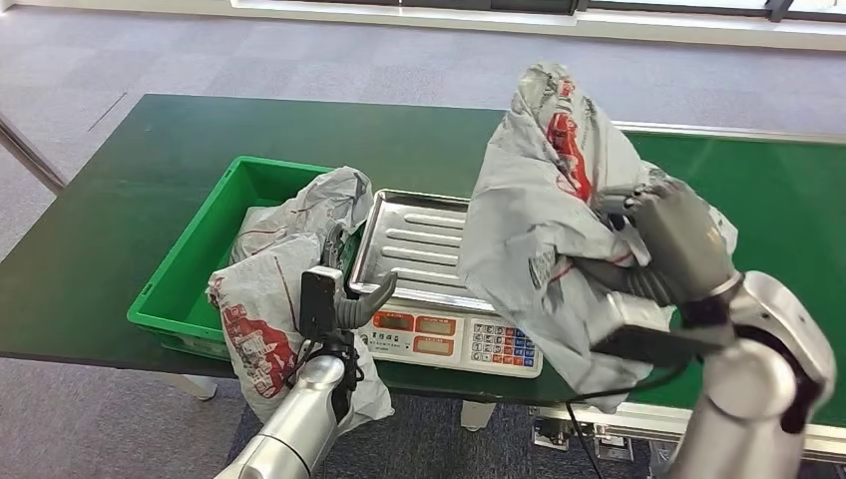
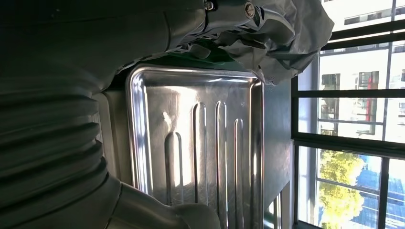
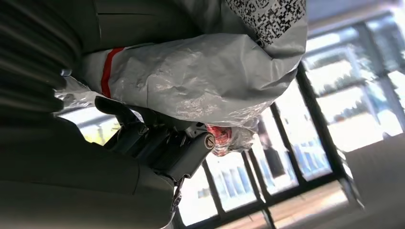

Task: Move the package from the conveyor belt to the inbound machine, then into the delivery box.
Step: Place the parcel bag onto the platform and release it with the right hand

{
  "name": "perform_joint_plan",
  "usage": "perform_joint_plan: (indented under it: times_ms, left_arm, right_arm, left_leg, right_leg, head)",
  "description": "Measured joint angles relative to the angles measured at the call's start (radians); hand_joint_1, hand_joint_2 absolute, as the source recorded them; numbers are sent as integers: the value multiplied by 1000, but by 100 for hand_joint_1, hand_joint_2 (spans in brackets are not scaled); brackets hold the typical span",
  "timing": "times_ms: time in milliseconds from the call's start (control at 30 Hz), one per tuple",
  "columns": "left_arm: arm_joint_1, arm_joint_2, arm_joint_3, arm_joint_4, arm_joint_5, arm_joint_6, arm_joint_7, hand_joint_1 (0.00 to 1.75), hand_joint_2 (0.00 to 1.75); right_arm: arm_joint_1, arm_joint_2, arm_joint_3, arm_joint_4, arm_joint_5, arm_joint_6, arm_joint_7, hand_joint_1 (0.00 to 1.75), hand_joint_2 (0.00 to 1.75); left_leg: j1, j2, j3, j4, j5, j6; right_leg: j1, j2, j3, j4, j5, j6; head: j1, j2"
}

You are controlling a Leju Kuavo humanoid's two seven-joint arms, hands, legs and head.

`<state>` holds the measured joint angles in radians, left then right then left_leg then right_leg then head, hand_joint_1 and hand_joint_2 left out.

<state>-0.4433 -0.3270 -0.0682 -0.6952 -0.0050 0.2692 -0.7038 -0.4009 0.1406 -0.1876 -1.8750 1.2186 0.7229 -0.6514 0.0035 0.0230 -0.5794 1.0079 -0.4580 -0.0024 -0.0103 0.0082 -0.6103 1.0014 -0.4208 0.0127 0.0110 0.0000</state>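
R hand (image 1: 670, 239) gripping the bag (image 1: 544, 220), hanging long-ways just right of the scale tray (image 1: 424, 244); L hand (image 1: 344, 304) fingers apart, holding nothing.

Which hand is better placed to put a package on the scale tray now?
Right. The right hand already holds a grey package lifted beside the steel tray. The left hand is low by the green bin.

The right hand (image 1: 673, 239) holds a grey package (image 1: 544, 220) (crumpled, red-printed) above the scale (image 1: 439, 289).
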Motion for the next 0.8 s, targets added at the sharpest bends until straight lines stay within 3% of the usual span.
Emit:
perform_joint_plan:
  times_ms: [100, 300, 467, 633, 800]
  left_arm:
    - [-8, -4, -3, 9, 0, -8, 0, 0, 175]
    - [-14, -4, -8, 23, 0, -13, 0, 0, 175]
    - [-23, -5, -37, 35, 18, -6, 0, 0, 175]
    - [-27, -5, -73, 41, 37, -2, 0, 0, 175]
    - [-27, -5, -89, 44, 39, -2, 0, 0, 175]
  right_arm:
    - [-133, -31, 59, 240, 119, 0, 60, 175, 175]
    - [-330, -56, 161, 588, 161, 0, 96, 175, 175]
    - [-524, -21, 322, 950, 202, 0, 118, 175, 175]
    - [-590, 55, 456, 1166, 201, 0, 78, 175, 175]
    - [-602, 90, 509, 1254, 196, 0, 66, 175, 175]
  left_leg:
    - [0, 0, 0, 0, 3, 1]
    - [0, -3, -3, 0, 5, 0]
    - [0, -5, -4, 0, 6, -2]
    - [1, -9, -5, 0, 6, -3]
    - [1, -13, -7, 0, 6, -2]
  right_leg:
    - [0, 0, -1, 0, 3, 1]
    - [0, -2, -2, 1, 4, 0]
    - [0, -3, -4, 2, 4, -1]
    - [2, -7, -4, 2, 2, -3]
    - [2, -11, -4, 2, 2, -3]
  head:
    - [0, 0]
    - [0, 0]
    - [0, 0]
    - [0, 0]
    - [0, 0]
